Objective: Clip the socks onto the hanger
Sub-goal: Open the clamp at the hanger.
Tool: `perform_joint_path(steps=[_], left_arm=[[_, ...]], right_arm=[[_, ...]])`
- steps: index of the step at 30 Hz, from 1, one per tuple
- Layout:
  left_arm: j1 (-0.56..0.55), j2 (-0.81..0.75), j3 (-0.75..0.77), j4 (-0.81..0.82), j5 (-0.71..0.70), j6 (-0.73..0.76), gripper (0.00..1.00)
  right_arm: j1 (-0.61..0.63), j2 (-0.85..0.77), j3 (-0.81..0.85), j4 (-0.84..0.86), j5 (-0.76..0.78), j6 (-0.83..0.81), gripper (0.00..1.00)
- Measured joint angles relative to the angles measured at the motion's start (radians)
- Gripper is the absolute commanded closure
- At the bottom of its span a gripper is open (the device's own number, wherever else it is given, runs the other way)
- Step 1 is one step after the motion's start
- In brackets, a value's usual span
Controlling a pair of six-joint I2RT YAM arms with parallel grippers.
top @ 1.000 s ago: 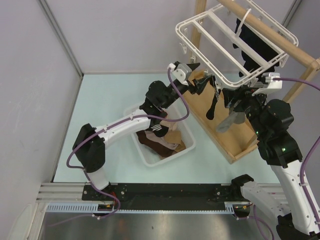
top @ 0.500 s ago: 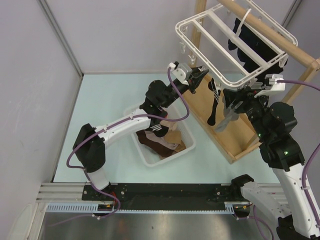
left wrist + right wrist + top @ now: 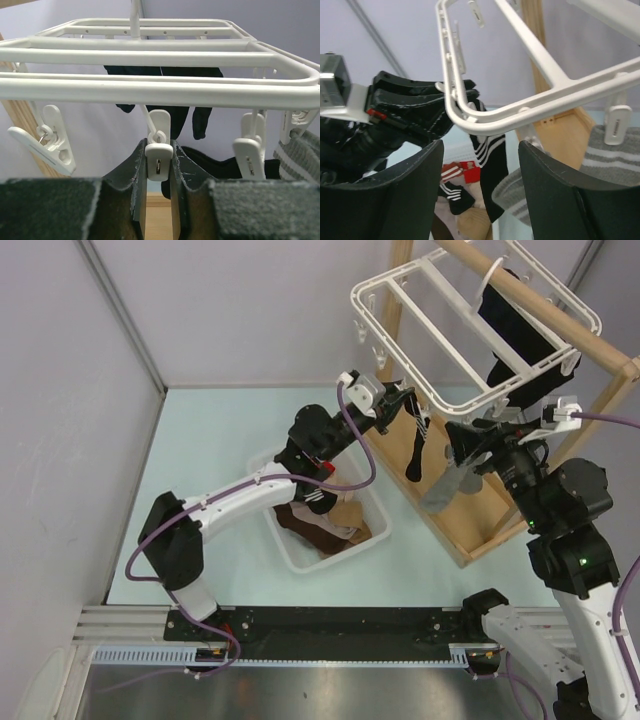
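Note:
The white hanger hangs from a wooden pole; its near rail shows in the left wrist view and its corner in the right wrist view. My left gripper is shut on a small dangling white clip. A black sock with white stripes hangs just below it. A grey striped sock hangs from a clip on the near rail. My right gripper is open and empty beside the two socks. Dark socks hang on the far side.
A white basket with brown, beige and striped socks stands on the table below my left arm. The wooden rack's base and its pole stand at the right. Other free clips hang along the rail.
My left gripper closed on the clip over the black striped sock. The right arm has shifted a little. The hanger has swung a little.

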Motion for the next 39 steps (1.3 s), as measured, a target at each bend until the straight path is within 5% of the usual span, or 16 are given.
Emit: perform_joint_path(steps=[17, 39], left_arm=[[-0.039, -0.025, -0.004, -0.039, -0.005, 0.035, 0.92], [-0.050, -0.023, -0.020, -0.014, -0.024, 0.053, 0.62]], right_arm=[[0.000, 0.048, 0.000, 0.164, -0.344, 0.083, 0.35], [0.002, 0.127, 0.000, 0.191, -0.258, 0.166, 0.37]])
